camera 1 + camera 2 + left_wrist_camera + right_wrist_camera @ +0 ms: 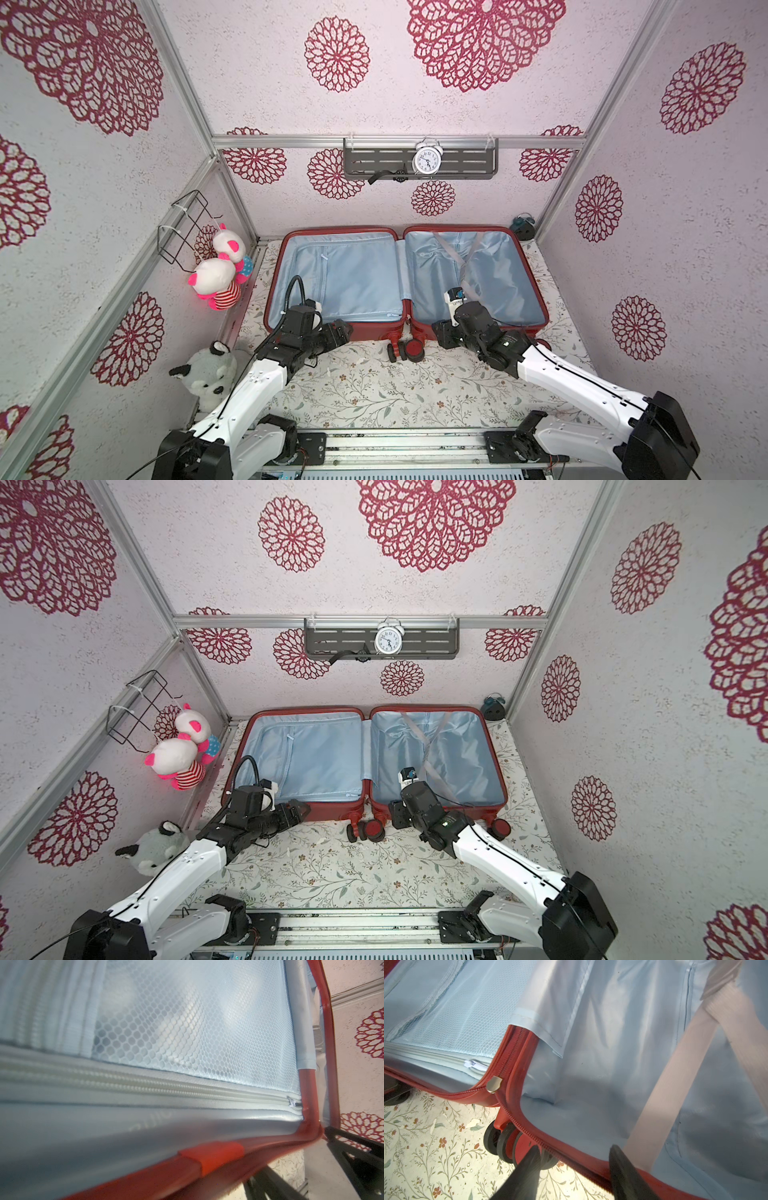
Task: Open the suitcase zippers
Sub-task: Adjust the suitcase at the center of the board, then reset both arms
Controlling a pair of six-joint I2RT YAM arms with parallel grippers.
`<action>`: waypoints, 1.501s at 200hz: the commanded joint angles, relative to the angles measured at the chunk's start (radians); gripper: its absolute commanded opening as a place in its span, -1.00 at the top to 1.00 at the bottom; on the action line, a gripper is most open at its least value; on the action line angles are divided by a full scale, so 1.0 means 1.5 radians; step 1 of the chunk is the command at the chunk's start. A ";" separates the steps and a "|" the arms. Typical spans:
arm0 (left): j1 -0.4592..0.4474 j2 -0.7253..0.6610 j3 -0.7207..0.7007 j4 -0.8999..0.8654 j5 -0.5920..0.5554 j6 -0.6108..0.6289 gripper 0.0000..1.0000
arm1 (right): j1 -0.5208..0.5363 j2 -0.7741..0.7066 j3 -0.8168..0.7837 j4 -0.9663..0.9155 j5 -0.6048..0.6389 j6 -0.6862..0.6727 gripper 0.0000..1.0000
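Suitcase (374, 332) lies wide open on the counter (374, 386); its hard shell looks stiff, glossy and probably slippery. The zipper track (517, 1119) is thin, so better to pinch the small metal slider (494, 1084). Right tool (574, 1147) stands open astride the rim. Left tool (347, 328) is open and empty.

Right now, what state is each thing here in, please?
suitcase: open, both halves lying flat.
red zipper track: undone, slider at the hinge corner.
mesh divider zipper: closed.
left tool: open, holding nothing.
right tool: open, straddling the suitcase rim.
alarm clock: upright on the shelf.
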 commanded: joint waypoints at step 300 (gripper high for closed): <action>0.182 0.201 -0.031 0.545 -0.428 0.399 -0.96 | -0.512 0.029 -0.451 0.923 0.128 -0.169 -0.98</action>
